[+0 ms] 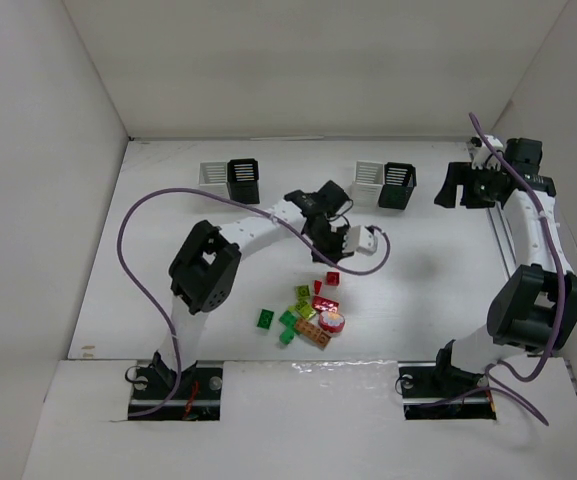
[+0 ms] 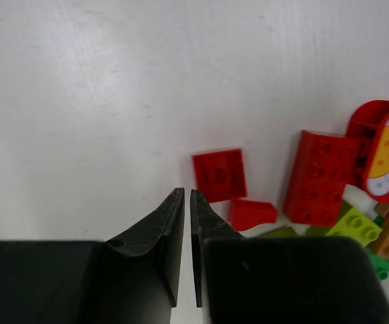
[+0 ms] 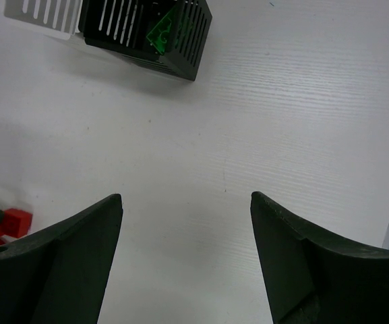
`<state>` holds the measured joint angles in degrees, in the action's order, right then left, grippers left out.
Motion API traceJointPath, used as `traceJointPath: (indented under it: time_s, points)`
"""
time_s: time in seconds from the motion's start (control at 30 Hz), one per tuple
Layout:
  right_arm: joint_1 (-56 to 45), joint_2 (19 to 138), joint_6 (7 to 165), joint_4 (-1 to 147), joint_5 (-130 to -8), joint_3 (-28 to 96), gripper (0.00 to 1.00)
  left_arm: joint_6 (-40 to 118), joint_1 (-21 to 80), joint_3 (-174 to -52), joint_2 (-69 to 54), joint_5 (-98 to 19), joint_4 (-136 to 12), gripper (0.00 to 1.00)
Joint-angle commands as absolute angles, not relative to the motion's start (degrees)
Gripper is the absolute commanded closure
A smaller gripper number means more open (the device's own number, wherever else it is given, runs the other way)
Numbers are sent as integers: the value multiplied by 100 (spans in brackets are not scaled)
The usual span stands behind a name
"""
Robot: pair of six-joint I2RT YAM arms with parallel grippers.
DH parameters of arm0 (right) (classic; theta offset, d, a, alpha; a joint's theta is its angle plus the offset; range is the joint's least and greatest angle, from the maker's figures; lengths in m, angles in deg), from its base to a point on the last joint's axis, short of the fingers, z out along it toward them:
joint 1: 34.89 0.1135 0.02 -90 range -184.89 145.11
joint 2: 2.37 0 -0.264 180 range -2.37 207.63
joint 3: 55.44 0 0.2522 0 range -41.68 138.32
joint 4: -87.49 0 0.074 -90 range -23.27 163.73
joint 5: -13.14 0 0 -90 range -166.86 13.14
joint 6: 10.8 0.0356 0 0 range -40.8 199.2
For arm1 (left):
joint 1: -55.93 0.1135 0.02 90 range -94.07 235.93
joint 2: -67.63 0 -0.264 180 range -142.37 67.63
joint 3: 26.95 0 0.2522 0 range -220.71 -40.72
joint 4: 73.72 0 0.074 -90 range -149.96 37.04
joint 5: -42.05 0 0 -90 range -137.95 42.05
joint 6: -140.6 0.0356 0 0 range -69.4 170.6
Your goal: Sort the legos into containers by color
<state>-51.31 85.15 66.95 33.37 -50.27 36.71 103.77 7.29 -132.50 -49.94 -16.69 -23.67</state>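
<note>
The legos lie in a loose cluster (image 1: 308, 312) at the table's near middle: green, yellow-green, red and orange bricks, plus a round red flower piece (image 2: 386, 150). My left gripper (image 1: 325, 252) hangs just beyond the cluster. In the left wrist view it (image 2: 186, 194) is shut with nothing between its fingers. Its tips sit beside a flat red square lego (image 2: 219, 174), with a small red piece (image 2: 253, 213) and a long red brick (image 2: 321, 177) to the right. My right gripper (image 3: 186, 199) is open and empty over bare table near the right black container (image 3: 147, 30), which holds a green lego (image 3: 160, 30).
Two white-black container pairs stand at the back: the left pair (image 1: 230, 179) and the right pair (image 1: 385, 183). White walls enclose the table on three sides. A purple cable (image 1: 133, 215) loops off the left arm.
</note>
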Motion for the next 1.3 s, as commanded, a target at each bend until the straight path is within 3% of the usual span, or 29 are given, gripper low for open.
traceJointPath:
  time_s: [0.0, 0.17, 0.33, 0.37, 0.4, 0.57, 0.97, 1.27]
  points:
    - [-5106, 8525, 6645, 3348, -4900, 3970, 19, 10114, 1110, -14131, -4856, -1605, -2094, 100]
    - [-4957, 8525, 6645, 3348, -4847, 4023, 19, 9343, 1707, -15135, -4706, -1543, -1901, 100]
    - [-4842, 8639, 6645, 3348, -4794, 4129, 19, 9207, 1910, -15260, -4469, -1754, -1779, 100]
    - [-4781, 8640, 6645, 3348, -4794, 4129, 19, 9391, 1910, -15260, -4399, -1754, -1647, 96]
    - [-4781, 8640, 6645, 3348, -4794, 4129, 19, 9445, 1841, -15129, -4399, -1658, -1463, 72]
    - [-4728, 8692, 6645, 3348, -4794, 4234, 18, 9648, 1393, -13875, -3934, -1403, -1592, 32]
    - [-4728, 8640, 6488, 3172, -4961, 4181, 18, 9850, 628, -12659, -4213, -1648, -2953, 30]
    - [-4728, 8535, 6434, 3119, -4961, 4181, 18, 9920, 574, -12842, -4706, -1991, -3184, 31]
